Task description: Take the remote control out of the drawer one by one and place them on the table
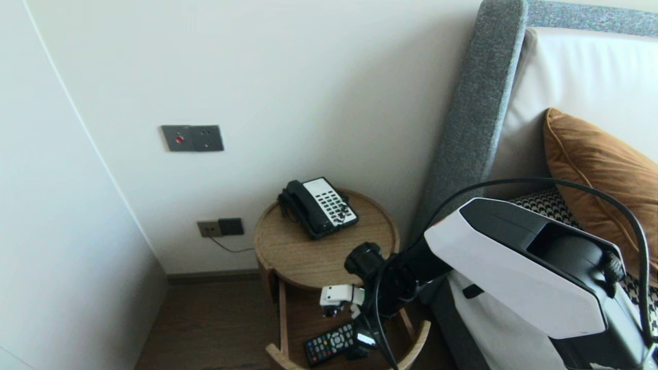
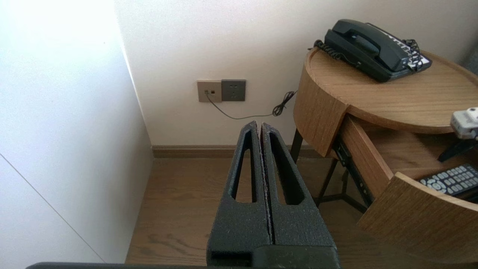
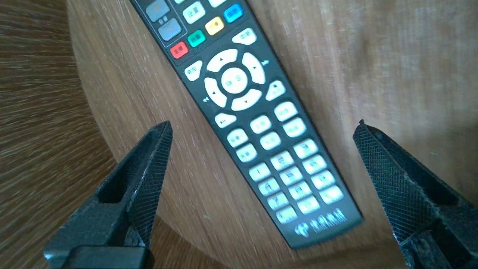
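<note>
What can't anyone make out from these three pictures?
- Head view: the right gripper, largely behind its own arm.
- Right wrist view: top end of the black plastic remote control, cut by the edge; labels blurred.
- Left wrist view: part of the remote, behind the curved wooden drawer front.

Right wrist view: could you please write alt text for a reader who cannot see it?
A black remote control with pale buttons lies on a wooden surface. The right gripper's fingers stand open, one on each side of it.

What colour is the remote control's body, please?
The remote control is black; clearest in the right wrist view.
</note>
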Controlling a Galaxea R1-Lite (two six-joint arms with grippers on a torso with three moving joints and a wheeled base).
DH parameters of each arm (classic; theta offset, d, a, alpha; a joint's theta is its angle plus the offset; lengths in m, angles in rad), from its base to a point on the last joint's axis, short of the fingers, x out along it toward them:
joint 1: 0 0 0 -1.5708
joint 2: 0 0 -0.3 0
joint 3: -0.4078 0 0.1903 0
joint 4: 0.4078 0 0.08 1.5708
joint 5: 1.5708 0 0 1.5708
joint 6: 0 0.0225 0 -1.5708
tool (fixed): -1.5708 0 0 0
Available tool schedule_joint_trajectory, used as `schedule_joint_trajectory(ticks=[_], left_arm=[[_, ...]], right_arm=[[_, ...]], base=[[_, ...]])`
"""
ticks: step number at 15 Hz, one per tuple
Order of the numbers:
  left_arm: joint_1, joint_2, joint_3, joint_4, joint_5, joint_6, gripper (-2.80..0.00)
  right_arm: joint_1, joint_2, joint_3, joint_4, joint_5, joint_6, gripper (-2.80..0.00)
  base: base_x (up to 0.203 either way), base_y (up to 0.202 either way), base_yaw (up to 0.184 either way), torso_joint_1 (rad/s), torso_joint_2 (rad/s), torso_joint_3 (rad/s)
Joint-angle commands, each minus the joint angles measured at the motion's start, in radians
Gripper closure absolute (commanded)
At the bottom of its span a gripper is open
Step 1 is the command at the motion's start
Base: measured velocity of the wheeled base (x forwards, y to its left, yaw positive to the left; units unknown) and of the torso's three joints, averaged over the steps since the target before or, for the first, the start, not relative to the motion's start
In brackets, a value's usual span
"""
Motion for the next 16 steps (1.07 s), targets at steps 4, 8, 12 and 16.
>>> schedule_joint_trajectory(ticks=[4, 8, 12, 16], left_arm=[[0.001, -0.002, 0.000, -0.001, 0.000, -0.001, 0.00], [0.001, -0.002, 0.000, -0.001, 0.000, -0.001, 0.00], [0.001, -0.002, 0.000, -0.001, 0.000, -0.001, 0.00], [0.001, -0.002, 0.000, -0.001, 0.000, -0.001, 0.00]], right_arm=[[-0.001, 0.006, 0.007, -0.030, 0.000, -0.002, -2.80], [-0.003, 0.033, 0.005, -0.085, 0.000, -0.005, -2.80], [-0.003, 0.052, -0.011, -0.088, -0.001, -0.005, -2.80], [-0.004, 0.067, -0.021, -0.090, -0.001, -0.005, -2.80]], base=[[0.000, 0.000, 0.000, 0.000, 0.00, 0.000], [0.000, 0.000, 0.000, 0.000, 0.00, 0.000], [0.000, 0.000, 0.000, 0.000, 0.00, 0.000], [0.000, 0.000, 0.000, 0.000, 0.00, 0.000]])
